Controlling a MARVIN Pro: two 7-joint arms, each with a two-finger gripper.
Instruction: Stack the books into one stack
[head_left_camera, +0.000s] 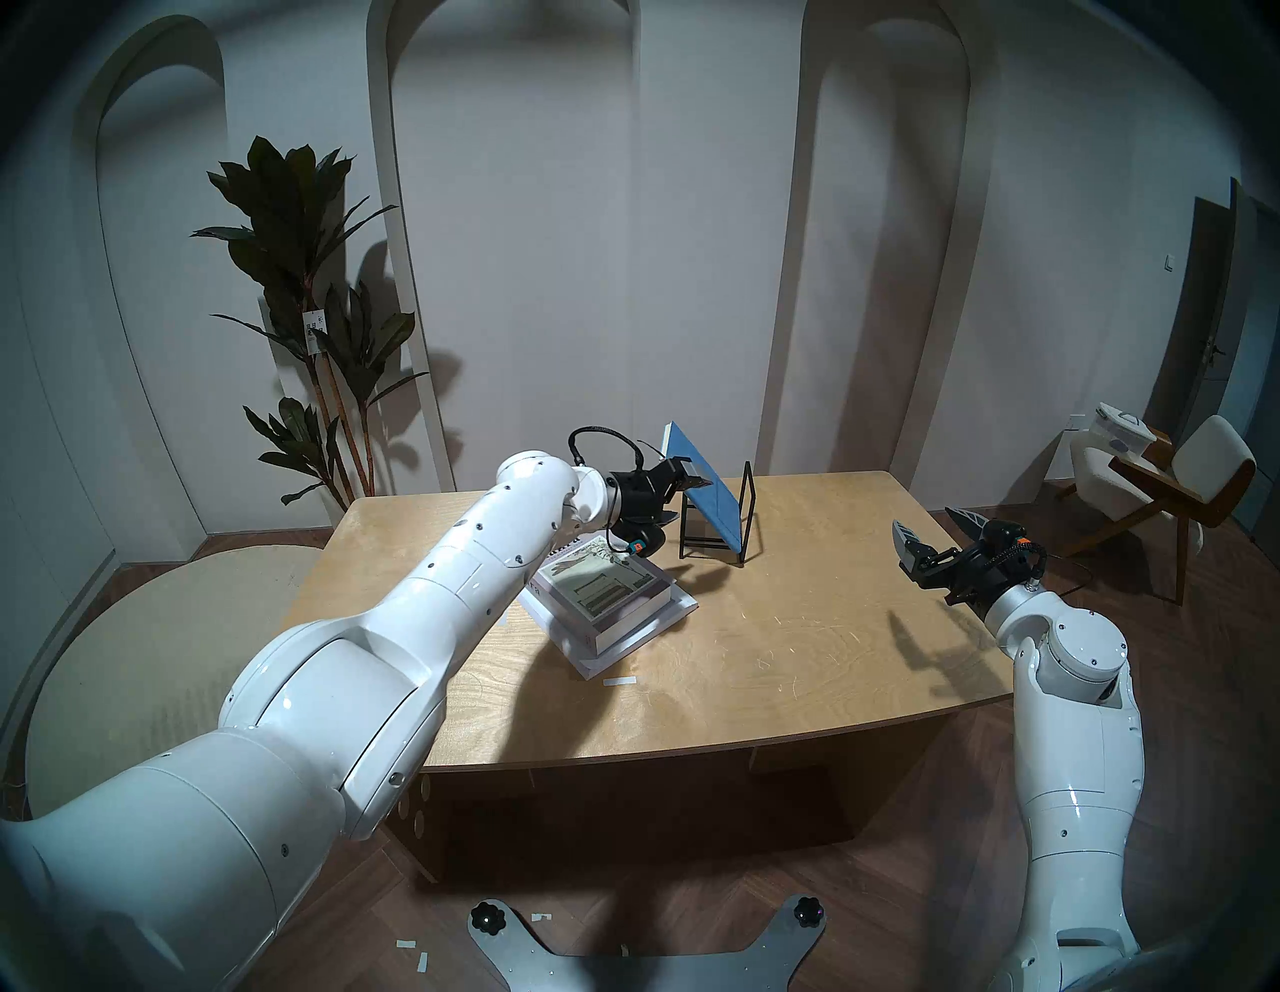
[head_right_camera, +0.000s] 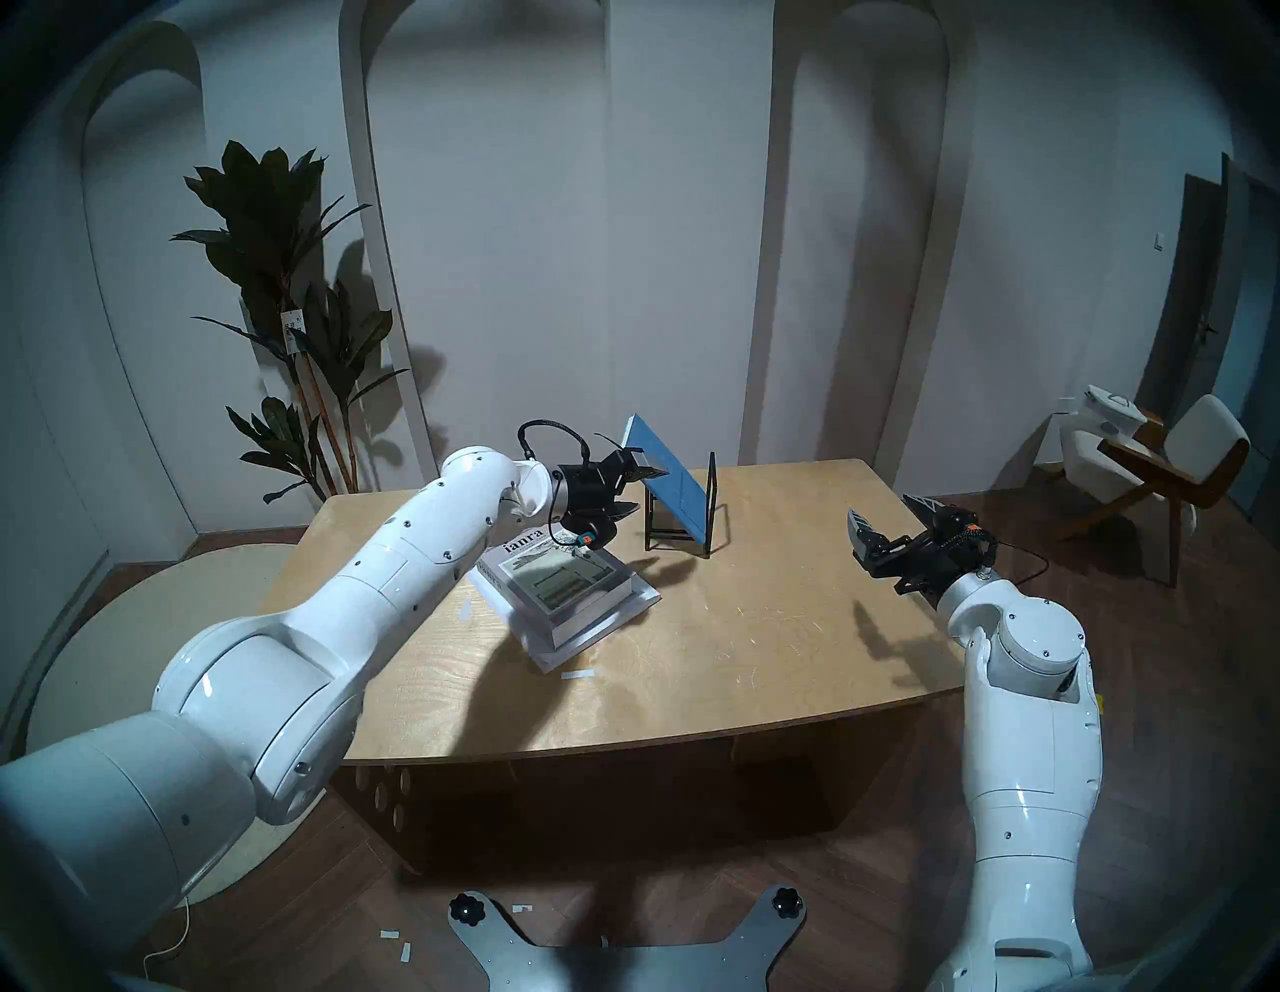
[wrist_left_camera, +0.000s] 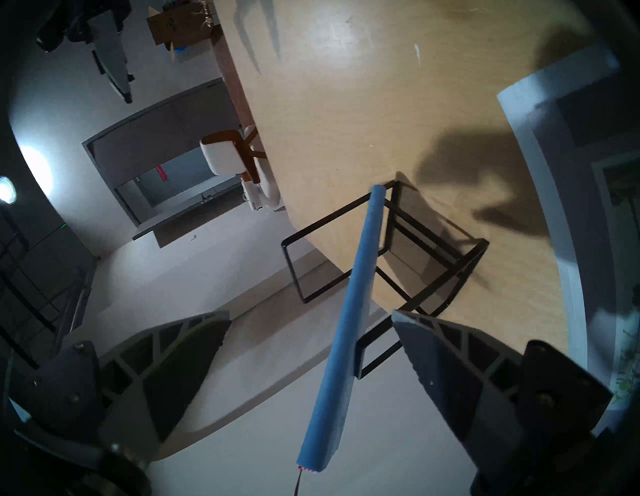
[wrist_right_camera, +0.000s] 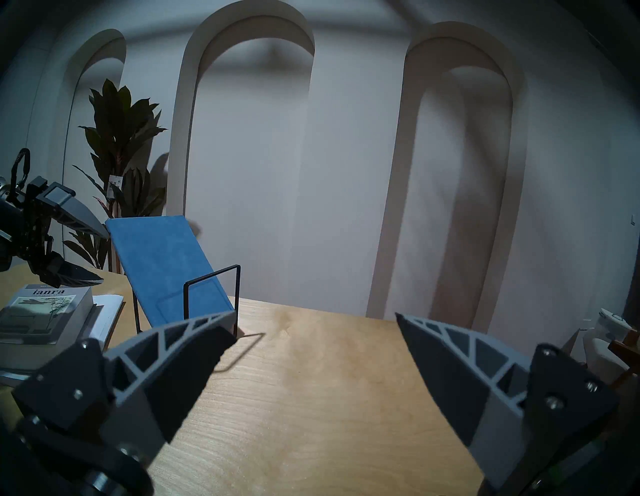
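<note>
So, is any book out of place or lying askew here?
Yes. The blue book is not on the pile: it leans tilted in the black wire rack, between the left gripper's open fingers. The ianra book lies slightly skewed on the white book.

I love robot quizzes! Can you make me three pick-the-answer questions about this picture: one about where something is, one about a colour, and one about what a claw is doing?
1. Where is the blue book?
A. leaning in the black wire rack
B. on the floor
C. on the chair

2. What colour is the table?
A. red
B. light wood
C. black

3. How is the left claw?
A. shut on a cup
B. out of view
C. open, a finger on each side of the blue book

Answers: 1 A, it tilts inside the rack's frame. 2 B, the top is pale wood. 3 C, the left wrist view shows gaps both sides of the book.
</note>
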